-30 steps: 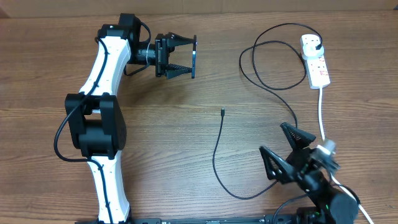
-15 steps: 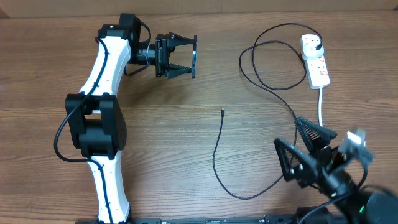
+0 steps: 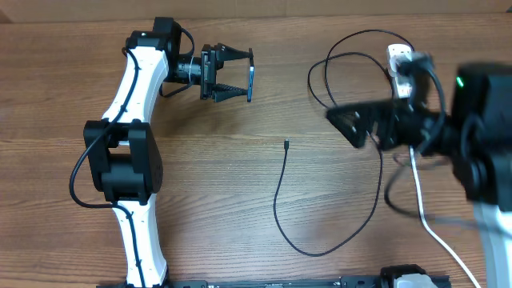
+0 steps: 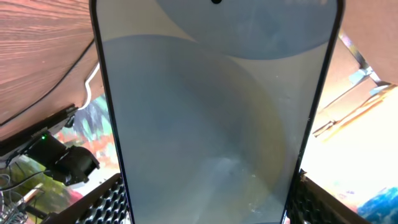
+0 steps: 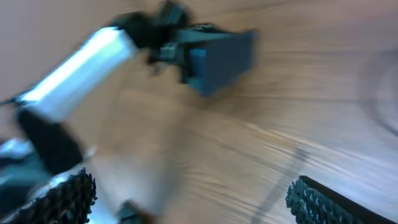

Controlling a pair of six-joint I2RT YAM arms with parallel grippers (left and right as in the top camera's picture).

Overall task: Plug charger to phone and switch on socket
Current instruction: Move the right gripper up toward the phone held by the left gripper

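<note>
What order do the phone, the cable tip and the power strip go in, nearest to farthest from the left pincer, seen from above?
1. Phone: gripped in the left pincer itself.
2. Cable tip: loose near the table's middle.
3. Power strip: far right side, near the back edge.

Black charger (image 3: pixel 275 204), white socket (image 3: pixel 397 56), grey-blue phone (image 4: pixel 211 112), brown woodgrain table (image 3: pixel 48 160).

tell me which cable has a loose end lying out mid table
The thin black charger cable: its small connector tip lies free on the table. The thick white cord runs from the power strip toward the near edge.
</note>
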